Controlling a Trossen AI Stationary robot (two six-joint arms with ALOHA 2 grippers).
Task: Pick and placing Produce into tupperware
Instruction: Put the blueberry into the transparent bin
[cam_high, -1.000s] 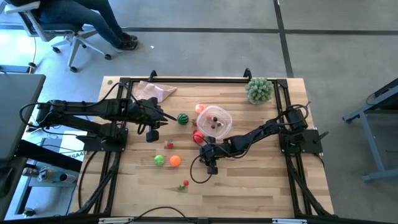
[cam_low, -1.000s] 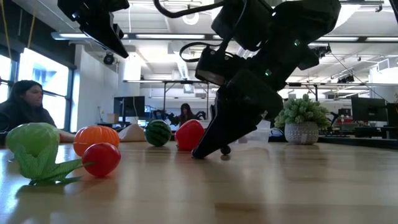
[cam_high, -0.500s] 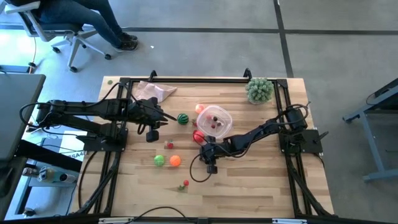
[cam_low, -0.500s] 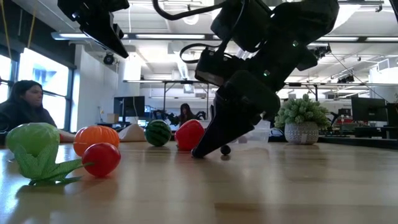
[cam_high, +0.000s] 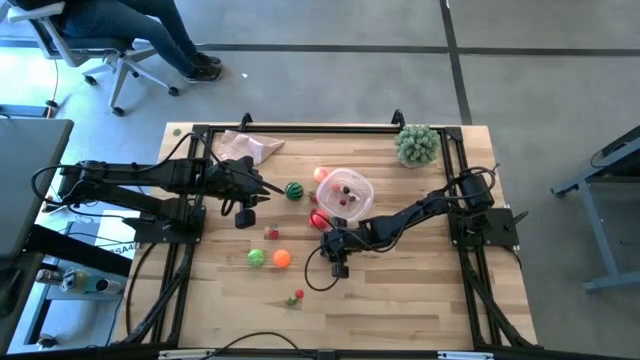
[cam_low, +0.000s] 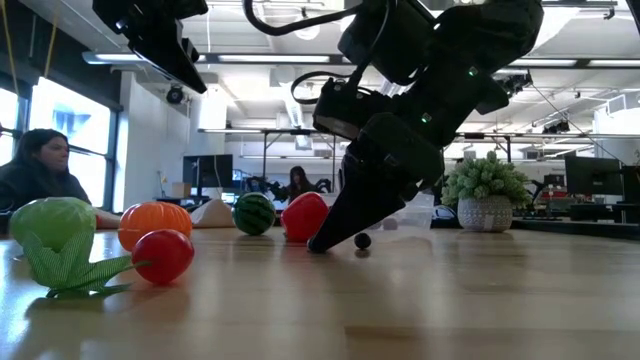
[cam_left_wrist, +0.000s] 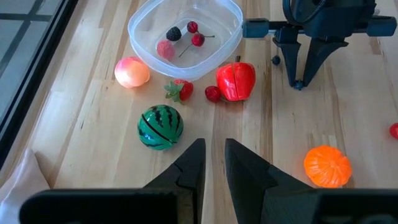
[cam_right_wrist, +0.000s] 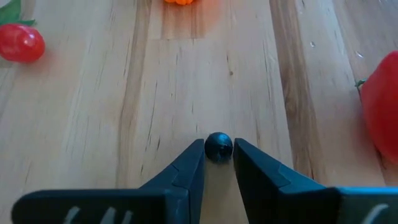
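Tupperware (cam_high: 347, 193): clear roundish tub, whitish rim, upright, near the table's middle, toward the far edge. Inside it: dark blackberry (cam_left_wrist: 173, 33), two dark red cherries (cam_left_wrist: 195, 33) on stems, one pinkish red piece (cam_left_wrist: 165, 48).

Around the tub, on the wood:
- glowing pink-orange ball (cam_left_wrist: 132, 72), touching the rim
- strawberry (cam_left_wrist: 181, 90), small red berry (cam_left_wrist: 212, 94), red pepper-like piece (cam_left_wrist: 236, 81), just beside the rim
- striped green watermelon ball (cam_left_wrist: 160, 127), near the strawberry

Tiny dark berry (cam_right_wrist: 218, 147) lies on the table, near the red pepper-like piece.

Toward the near edge: orange ball (cam_high: 282, 257) beside green ball (cam_high: 257, 258); small red piece (cam_high: 272, 234) just behind them.
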